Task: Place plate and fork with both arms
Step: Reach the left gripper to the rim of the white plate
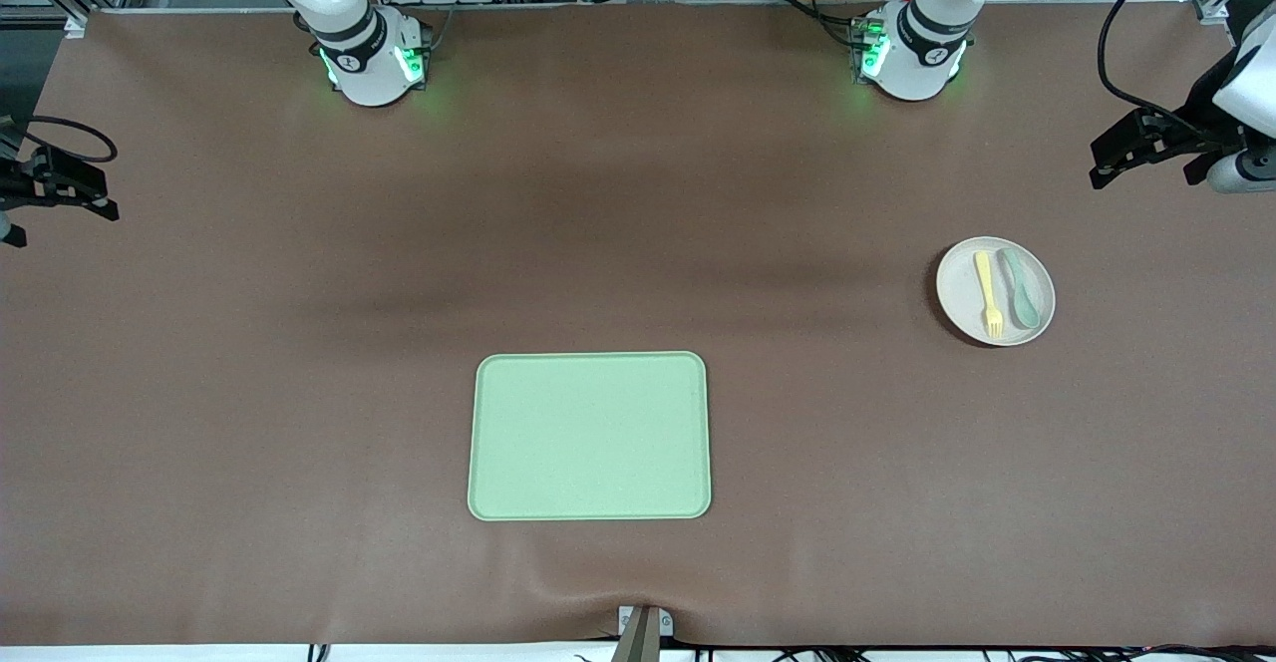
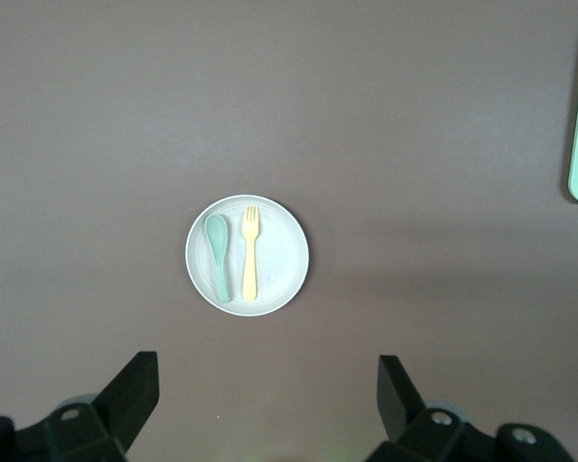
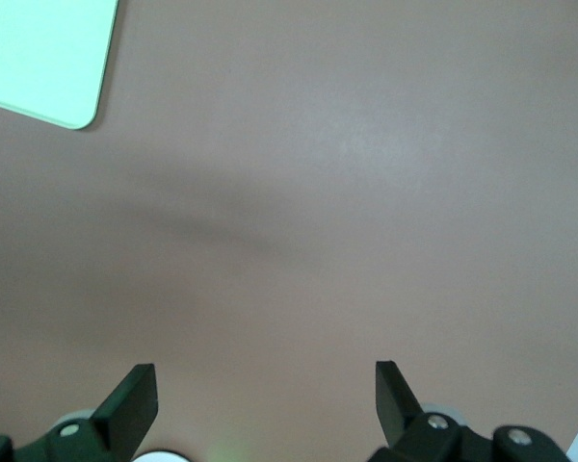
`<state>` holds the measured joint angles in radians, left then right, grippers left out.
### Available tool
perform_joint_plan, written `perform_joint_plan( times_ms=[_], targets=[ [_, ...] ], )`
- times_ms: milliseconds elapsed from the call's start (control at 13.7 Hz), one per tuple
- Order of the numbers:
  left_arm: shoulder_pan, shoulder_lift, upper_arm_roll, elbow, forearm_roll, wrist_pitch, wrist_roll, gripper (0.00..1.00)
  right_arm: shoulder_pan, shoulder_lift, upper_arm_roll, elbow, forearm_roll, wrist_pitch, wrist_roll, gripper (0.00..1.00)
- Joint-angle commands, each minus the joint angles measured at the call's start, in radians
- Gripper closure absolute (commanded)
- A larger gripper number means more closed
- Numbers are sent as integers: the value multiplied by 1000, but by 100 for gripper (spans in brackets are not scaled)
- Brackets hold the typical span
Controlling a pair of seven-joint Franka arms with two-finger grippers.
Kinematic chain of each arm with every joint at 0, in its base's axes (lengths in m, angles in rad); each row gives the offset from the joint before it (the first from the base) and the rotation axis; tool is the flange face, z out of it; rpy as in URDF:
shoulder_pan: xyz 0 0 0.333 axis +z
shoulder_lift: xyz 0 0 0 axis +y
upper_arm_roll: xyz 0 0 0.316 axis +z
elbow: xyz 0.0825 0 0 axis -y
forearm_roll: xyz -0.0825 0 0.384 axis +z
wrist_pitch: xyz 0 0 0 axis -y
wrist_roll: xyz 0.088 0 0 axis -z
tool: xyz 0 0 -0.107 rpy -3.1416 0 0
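From the front view, we take the tray (image 1: pixel 589 436) as our landmark: it lies bare near the middle of the table. The plate (image 1: pixel 995 291) sits well apart from the tray, toward the left arm's end and a little farther from the camera. On the plate the fork (image 1: pixel 988 293) and a spoon (image 1: pixel 1019 288) lie side by side, apart from each other, the fork on the side toward the tray. The left gripper (image 1: pixel 1146 149) hangs over the table edge at the left arm's end, farther from the tray than the plate is. The right gripper (image 1: pixel 55 193) hangs over the other end, well away from the tray; the left arm waits while the right moves slowly.

In the left wrist view, the left gripper (image 2: pixel 267 395) has its fingers spread wide and holds nothing; the plate (image 2: pixel 279 274), the fork (image 2: pixel 251 252) and the spoon (image 2: pixel 219 255) show past them.

In the right wrist view, the right gripper (image 3: pixel 266 399) is likewise spread wide and empty over bare table, with one tray (image 3: pixel 39 53) corner showing.

We judge the plate light, stiff and rather slick, best pinched at its rim. The fork looks thin and light, so we would take it across the middle of its handle.
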<state>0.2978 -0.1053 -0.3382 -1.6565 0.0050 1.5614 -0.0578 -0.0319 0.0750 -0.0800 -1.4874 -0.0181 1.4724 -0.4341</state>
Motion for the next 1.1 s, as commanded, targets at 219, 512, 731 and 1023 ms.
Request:
perform_joint_plan(
  times_ms=[219,512,731,1023],
  targets=[
    [14,45,-1,35,-11,-35,39,0,-8,-81,3,-72,115,-35,416,0],
    [95,110,-1,-55,-19,32,41,0,-3,-116,14,-116,107,0,423,0],
    [167,122,-1,-219,-19,214,42,0,1,-115,19,-113,102,3,428,0],
    [273,209,-1,-420,-33,513,107,0,29,-115,22,-111,102,-3,483,0]
  ],
)
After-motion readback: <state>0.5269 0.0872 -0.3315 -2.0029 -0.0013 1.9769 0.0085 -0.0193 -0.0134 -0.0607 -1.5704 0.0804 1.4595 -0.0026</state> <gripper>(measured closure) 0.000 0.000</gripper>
